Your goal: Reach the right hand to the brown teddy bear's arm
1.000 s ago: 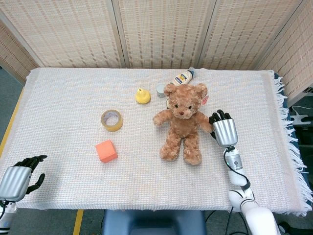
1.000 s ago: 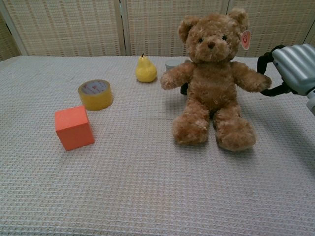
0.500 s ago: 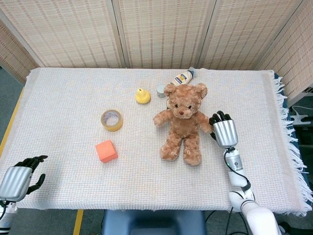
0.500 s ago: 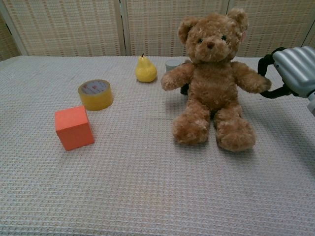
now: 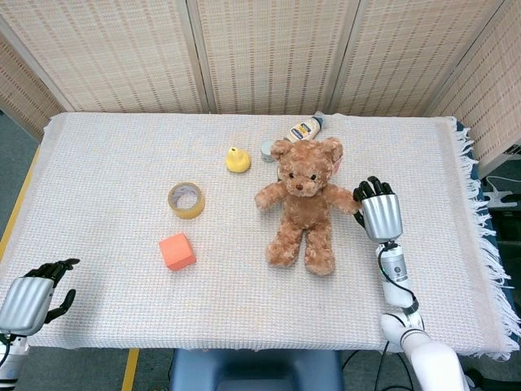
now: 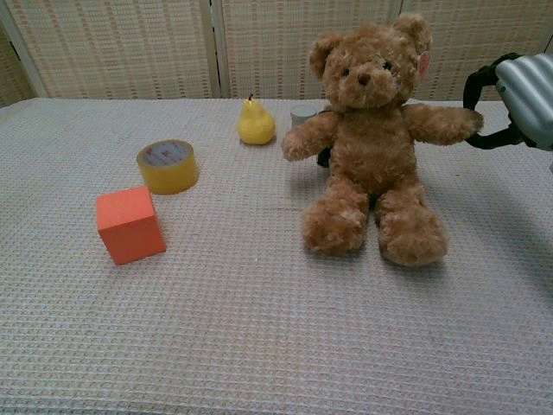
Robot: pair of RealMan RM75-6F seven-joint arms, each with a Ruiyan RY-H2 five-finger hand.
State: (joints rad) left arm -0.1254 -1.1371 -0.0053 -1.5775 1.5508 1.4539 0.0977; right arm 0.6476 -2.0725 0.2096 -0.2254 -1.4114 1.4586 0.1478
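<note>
bear: brown teddy bear (image 5: 304, 204) is sitting centre-right of the head view on the tabletop (image 5: 114, 155), upright, arms out sideways.
right hand: right hand (image 5: 378, 213) is sitting at right of centre, back plate up; dark fingers (image 6: 478, 84) are curling round the tip of the bear's arm (image 6: 439, 124) in the chest view. Looks like contact, can't tell if it's actually pinching.
left hand: left hand (image 5: 31, 296) is idling at lower left above the tabletop's near-left corner, fingers loosely spread, holding nothing.
handling: judging plush: light, soft, squashy, not fragile. Arm is floppy, so it's probably going to bend and tip the body if pulled.
grasp spot: best near the paw end, wrapping round the limb.
clutter: tape roll (image 5: 186, 199), orange cube (image 5: 177, 251), yellow pear (image 5: 238, 160) are lying left of the bear, well apart.
</note>
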